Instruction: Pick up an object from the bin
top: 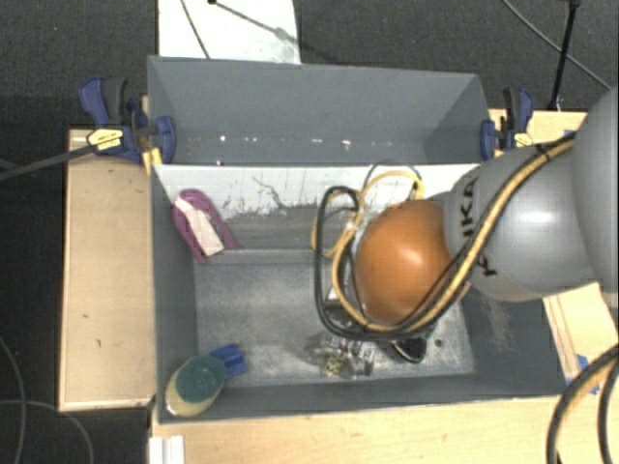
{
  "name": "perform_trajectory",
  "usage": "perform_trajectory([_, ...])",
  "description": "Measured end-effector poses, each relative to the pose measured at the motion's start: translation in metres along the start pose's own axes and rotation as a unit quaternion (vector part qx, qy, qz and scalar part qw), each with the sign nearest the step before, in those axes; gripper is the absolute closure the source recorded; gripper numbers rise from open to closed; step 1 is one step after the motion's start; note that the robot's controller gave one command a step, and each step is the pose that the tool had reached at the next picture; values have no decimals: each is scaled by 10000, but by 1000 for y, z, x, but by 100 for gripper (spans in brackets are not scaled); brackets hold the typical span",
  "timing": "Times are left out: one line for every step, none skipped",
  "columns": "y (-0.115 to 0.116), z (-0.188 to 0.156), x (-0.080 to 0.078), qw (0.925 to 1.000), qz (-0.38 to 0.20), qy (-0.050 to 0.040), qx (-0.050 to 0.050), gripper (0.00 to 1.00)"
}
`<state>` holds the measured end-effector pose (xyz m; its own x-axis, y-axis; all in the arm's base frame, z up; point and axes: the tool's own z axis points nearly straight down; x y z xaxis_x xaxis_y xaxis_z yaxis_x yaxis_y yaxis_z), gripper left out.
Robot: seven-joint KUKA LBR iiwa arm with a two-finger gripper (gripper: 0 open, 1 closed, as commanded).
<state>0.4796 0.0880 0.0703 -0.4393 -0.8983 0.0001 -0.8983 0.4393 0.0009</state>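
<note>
**End effector low at the front of the bin, nothing seen in its hold**

What you will lift is not settled. The thing nearest the end effector (343,356) is a small dark thing (412,348) on the bin floor just to its right, close to the front wall. Most of it is hidden, so you cannot name it. Judge it small and probably light, and expect it to skid on bare metal if you nudge it from one side. Close across its narrow width, squarely from above.

Two other choices lie well apart, on the left. The scrubber (198,383) sits in the front left corner, with a round yellow-green pad and a short blue handle. The pad looks soft and will likely squash and slip, so take the stiffer handle or pinch across the pad's rim. The corner walls will crowd you. The purple thing (200,224), with its pale pink face, lies at the back left against the foot of the wall. It looks light and fairly flat, so grip across its short side.

You cannot tell how far open the end effector is, because the orange cover (401,259) and the cables (327,259) hide it from above. Nothing shows in its hold. The rest of the bin (261,303) floor is bare but for a clear, shiny crumpled thing near the front wall.
</note>
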Motion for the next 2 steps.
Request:
perform_trajectory([0, -30, -1, 10000, 54, -19, 18, 100])
perform_trajectory([-2, -127, -2, 10000, 82, -32, 42, 100])
